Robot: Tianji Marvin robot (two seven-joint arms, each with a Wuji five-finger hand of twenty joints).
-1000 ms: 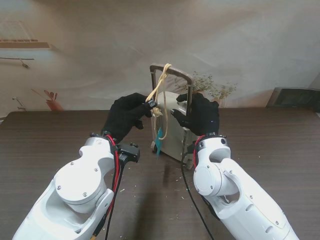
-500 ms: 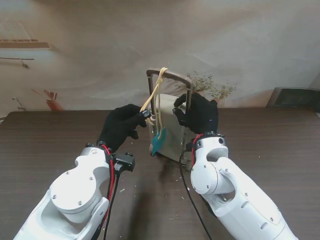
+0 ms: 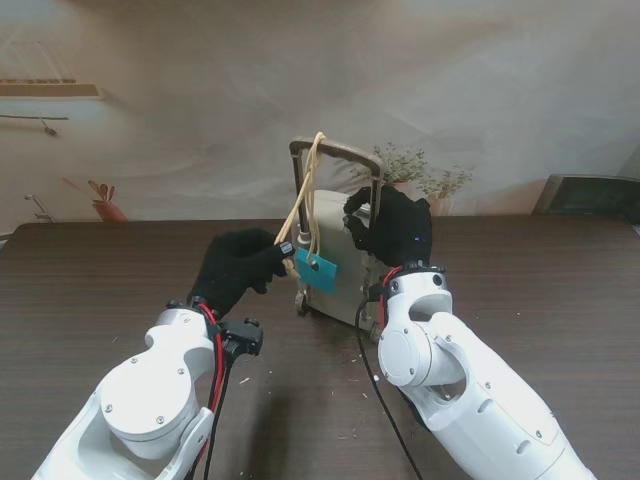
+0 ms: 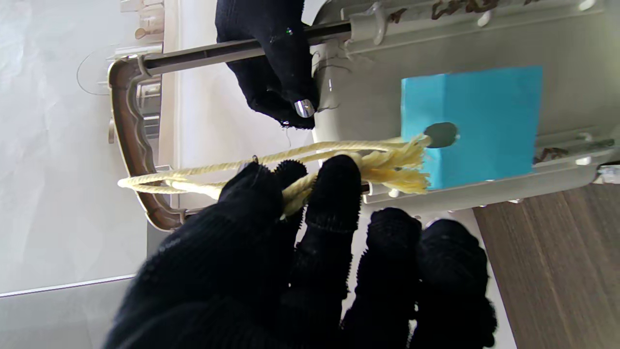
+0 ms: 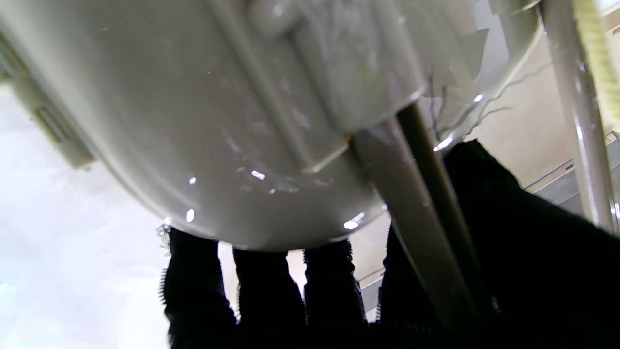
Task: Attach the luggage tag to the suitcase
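Two gloved hands engaged. Left hand (image 3: 237,272) pinching pale yellow twisted cord (image 4: 271,157) between thumb and forefinger, remaining fingers loosely curled. Cord looped over brown telescopic handle (image 3: 335,150) of small grey hard-shell suitcase (image 3: 335,262), upright on dark wooden table (image 3: 540,280). Flat turquoise card luggage tag (image 3: 318,268) hanging against suitcase face, strung on cord through punched hole. Right hand (image 3: 392,225) wrapped around handle post, just above shell. Cord judged soft, limp, frayed at end: grip short of fraying. Tag light, bendable. Suitcase likely light, prone to tipping: brace at top.

Suitcase (image 3: 335,265) between bare table (image 3: 120,270) flanks
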